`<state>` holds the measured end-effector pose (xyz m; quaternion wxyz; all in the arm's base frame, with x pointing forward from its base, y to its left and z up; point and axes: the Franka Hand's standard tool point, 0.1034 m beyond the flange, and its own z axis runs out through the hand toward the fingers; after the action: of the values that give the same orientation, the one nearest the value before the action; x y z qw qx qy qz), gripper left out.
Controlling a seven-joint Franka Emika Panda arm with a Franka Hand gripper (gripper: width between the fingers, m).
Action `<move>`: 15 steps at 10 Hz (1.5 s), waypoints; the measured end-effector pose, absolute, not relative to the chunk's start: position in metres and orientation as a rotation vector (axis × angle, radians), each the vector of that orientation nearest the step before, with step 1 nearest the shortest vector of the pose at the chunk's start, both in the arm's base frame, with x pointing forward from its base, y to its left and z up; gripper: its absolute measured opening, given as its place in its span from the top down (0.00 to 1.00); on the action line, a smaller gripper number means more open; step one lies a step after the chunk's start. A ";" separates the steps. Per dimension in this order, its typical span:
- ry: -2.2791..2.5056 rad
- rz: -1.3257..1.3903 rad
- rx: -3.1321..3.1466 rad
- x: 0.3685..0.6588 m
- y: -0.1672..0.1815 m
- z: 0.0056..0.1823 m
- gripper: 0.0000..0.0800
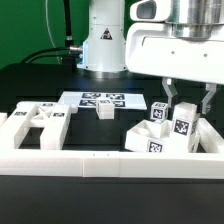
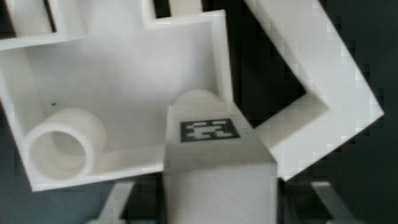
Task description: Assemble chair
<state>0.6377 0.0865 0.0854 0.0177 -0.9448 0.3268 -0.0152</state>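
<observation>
The arm's white base (image 1: 104, 45) stands upright at the back, mid-frame in the exterior view. The wrist housing (image 1: 178, 35) hangs toward the exterior view's right and points straight down. Under it the claw (image 1: 187, 106) holds its 2 grey fingers (image 1: 169, 97) near vertical, tips low. The jaws are closed on a leg (image 1: 182, 122), 1 finger on each side. The wrist view shows both fingers only dimly, flanking that leg.
</observation>
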 end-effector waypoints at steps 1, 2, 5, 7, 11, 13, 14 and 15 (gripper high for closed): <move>1.012 -0.045 -2.936 0.637 0.087 0.085 0.50; 1.010 -0.047 -2.936 0.638 0.088 0.085 0.33; 0.793 -0.095 -2.981 0.608 0.076 0.124 0.20; 0.780 -0.089 -2.987 0.599 0.073 0.123 0.19; 0.756 -0.095 -2.993 0.598 0.072 0.122 0.19; 0.445 -0.262 -3.054 0.568 0.050 0.115 0.19; 0.385 -0.280 -3.069 0.546 0.038 0.106 0.19; 0.382 -0.269 -3.077 0.537 0.034 0.099 0.19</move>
<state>0.5371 0.0337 0.0994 0.0145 -0.9886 0.1228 -0.0863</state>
